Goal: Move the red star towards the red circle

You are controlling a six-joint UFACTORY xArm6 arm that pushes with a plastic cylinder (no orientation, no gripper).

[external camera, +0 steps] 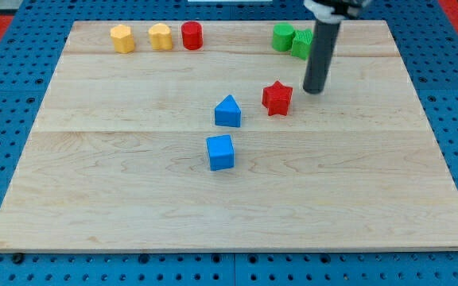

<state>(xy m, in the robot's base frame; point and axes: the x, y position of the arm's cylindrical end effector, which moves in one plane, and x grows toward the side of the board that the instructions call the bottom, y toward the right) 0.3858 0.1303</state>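
Note:
The red star (277, 98) lies on the wooden board (229, 199), right of centre in the upper half. The red circle (192, 36) stands near the view's top edge, up and to the left of the star. My tip (314, 90) is on the board just to the right of the red star, a small gap apart from it. The dark rod rises from there toward the view's top.
Two yellow blocks (122, 38) (161, 36) stand left of the red circle. A green block (284, 36) and another green one (302, 44) sit at the top, partly behind the rod. A blue triangular block (227, 111) and a blue cube (220, 152) lie left of and below the star.

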